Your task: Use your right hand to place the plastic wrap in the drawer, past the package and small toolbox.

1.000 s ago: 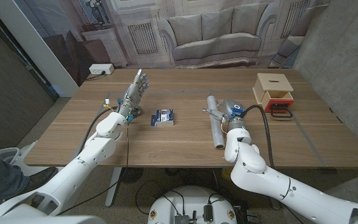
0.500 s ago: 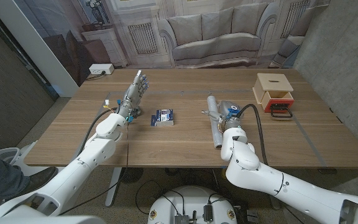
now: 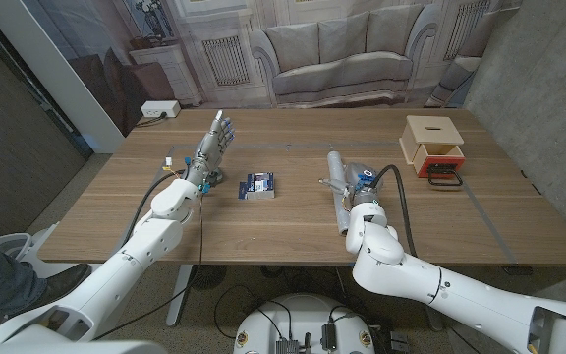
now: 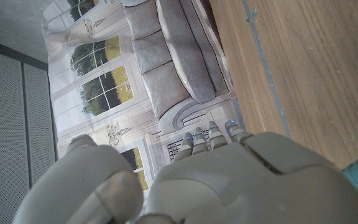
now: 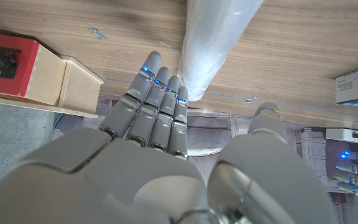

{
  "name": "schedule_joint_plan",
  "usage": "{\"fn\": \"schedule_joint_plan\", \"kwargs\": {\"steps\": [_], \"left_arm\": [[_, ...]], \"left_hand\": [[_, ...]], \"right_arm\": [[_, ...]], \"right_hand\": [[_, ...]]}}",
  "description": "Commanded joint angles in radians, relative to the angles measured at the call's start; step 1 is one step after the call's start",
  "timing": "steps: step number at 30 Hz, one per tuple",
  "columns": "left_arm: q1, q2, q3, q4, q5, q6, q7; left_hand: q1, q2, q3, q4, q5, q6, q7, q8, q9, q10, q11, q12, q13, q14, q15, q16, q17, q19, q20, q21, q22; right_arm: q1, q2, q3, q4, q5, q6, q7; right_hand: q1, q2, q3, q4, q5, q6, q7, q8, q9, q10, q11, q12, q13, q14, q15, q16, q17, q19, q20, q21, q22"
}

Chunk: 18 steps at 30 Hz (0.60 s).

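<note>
Clear plastic wrap [image 5: 219,40] lies on the tabletop [image 3: 293,221] between my right hand [image 5: 166,155] fingers [image 5: 157,102] and thumb, spread, ungripped. Left hand [image 3: 214,141] fingers straight, holding nothing.

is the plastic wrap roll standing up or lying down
Lying down. The plastic wrap lies lengthwise on the table, with the right hand open beside it, not gripping.

Bare desk [image 3: 293,221] lies between the plastic wrap roll [image 3: 339,189] and the wooden drawer box [image 3: 431,144] at the far right. The open drawer has a red front with a black handle. The blue-and-white package [image 3: 258,186] lies left of the roll, apart.
</note>
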<state>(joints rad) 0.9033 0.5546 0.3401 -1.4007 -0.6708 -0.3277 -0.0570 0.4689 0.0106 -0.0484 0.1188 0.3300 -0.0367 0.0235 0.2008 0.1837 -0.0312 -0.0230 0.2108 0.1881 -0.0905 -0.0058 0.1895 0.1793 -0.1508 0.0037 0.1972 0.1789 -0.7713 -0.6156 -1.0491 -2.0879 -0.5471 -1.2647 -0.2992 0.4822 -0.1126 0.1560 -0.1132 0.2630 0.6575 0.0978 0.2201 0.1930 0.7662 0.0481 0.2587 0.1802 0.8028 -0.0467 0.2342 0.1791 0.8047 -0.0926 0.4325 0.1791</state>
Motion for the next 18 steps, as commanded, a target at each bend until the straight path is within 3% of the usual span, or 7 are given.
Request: {"fn": "schedule_joint_plan", "kwargs": {"steps": [1, 12, 18], "left_arm": [[-0.003, 0.0, 0.001, -0.001, 0.004, 0.007, 0.004], [-0.004, 0.0, 0.002, 0.004, 0.0, 0.013, 0.001], [-0.011, -0.009, 0.007, 0.021, -0.004, 0.008, -0.01]], "left_hand": [[-0.002, 0.001, -0.007, 0.003, 0.004, -0.009, -0.003, -0.004, 0.005, 0.002, -0.001, -0.001, 0.003, -0.001, 0.003, 0.0, 0.005, -0.007, 0.004, 0.002, 0.004], [-0.001, 0.002, -0.009, 0.003, 0.004, -0.004, -0.003, -0.002, 0.005, 0.001, 0.001, -0.002, 0.003, -0.001, 0.003, 0.0, 0.005, -0.01, 0.006, 0.001, 0.004], [-0.001, 0.003, -0.011, 0.003, 0.004, -0.001, -0.003, -0.001, 0.005, 0.0, 0.0, -0.003, 0.003, -0.001, 0.003, 0.0, 0.004, -0.011, 0.009, 0.002, 0.004]], "right_arm": [[0.034, 0.008, -0.019, 0.026, 0.082, -0.032, -0.022], [0.053, 0.008, -0.029, 0.042, 0.159, -0.05, -0.051], [0.063, 0.013, -0.033, 0.051, 0.193, -0.062, -0.074]], "right_hand": [[0.007, 0.006, -0.002, -0.001, 0.006, -0.001, -0.001, -0.002, 0.004, 0.0, 0.001, -0.002, 0.002, 0.002, -0.003, -0.003, 0.005, 0.001, 0.0, -0.003, 0.005], [0.023, 0.018, 0.005, -0.005, 0.007, -0.002, -0.002, -0.005, 0.004, 0.002, 0.001, -0.006, 0.002, 0.004, -0.006, -0.006, 0.005, 0.003, -0.004, -0.006, 0.005], [0.032, 0.028, 0.008, -0.005, 0.007, -0.013, -0.007, -0.012, 0.005, -0.017, -0.004, -0.019, 0.003, -0.003, -0.025, -0.013, 0.007, -0.012, -0.013, -0.018, 0.006]]}}
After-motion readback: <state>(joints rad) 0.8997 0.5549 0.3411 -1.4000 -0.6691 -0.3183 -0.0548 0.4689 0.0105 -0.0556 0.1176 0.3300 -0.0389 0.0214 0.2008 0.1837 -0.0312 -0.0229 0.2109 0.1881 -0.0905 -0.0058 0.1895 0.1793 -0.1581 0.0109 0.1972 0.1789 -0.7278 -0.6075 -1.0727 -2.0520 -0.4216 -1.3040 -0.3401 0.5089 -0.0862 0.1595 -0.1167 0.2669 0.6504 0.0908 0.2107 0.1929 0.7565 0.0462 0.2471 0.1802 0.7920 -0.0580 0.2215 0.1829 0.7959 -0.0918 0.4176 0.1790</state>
